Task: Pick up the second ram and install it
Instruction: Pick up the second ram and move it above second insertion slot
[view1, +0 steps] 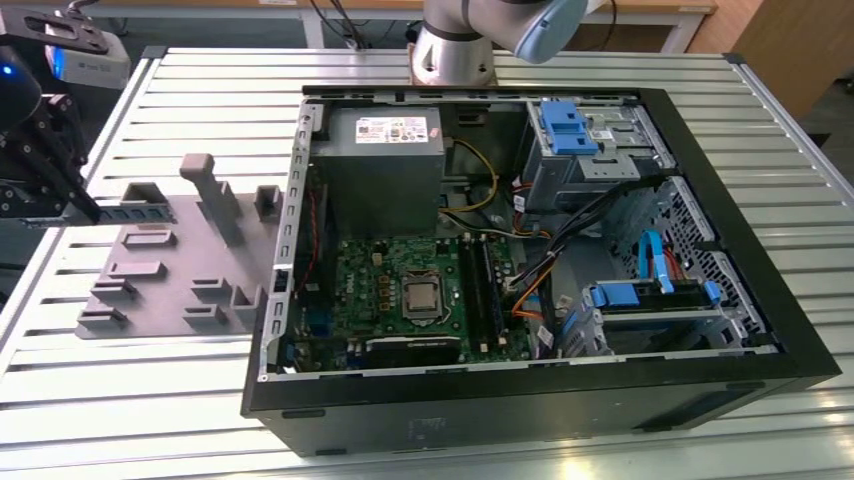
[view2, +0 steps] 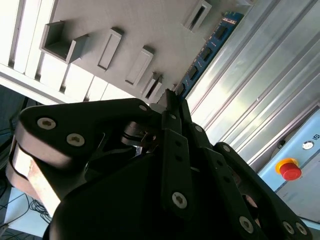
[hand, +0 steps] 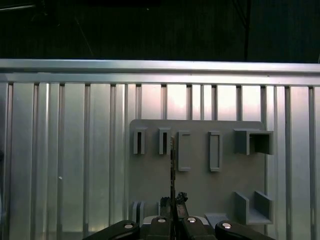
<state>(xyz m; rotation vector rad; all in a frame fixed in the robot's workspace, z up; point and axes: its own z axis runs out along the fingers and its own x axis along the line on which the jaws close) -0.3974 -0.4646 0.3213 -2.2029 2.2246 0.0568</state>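
The second ram (view1: 136, 212) is a thin blue-green stick with black chips, and my gripper (view1: 91, 215) is shut on one end of it at the exterior view's left. It hangs well above the grey holder plate (view1: 160, 265), apart from its blocks. In the second wrist view the ram (view2: 207, 50) juts out from my closed fingertips (view2: 170, 97) along the table slats. In the first wrist view the ram (hand: 172, 160) is seen edge-on as a thin line rising from my gripper (hand: 172, 206), above the holder plate (hand: 200, 187).
The open computer case (view1: 747, 250) lies to the exterior view's right of the holder, with the green motherboard (view1: 387, 285) and its dark memory slots (view1: 483, 290) inside. The arm's base (view1: 454, 50) stands behind the case. A red button (view2: 290, 169) sits beyond the table edge.
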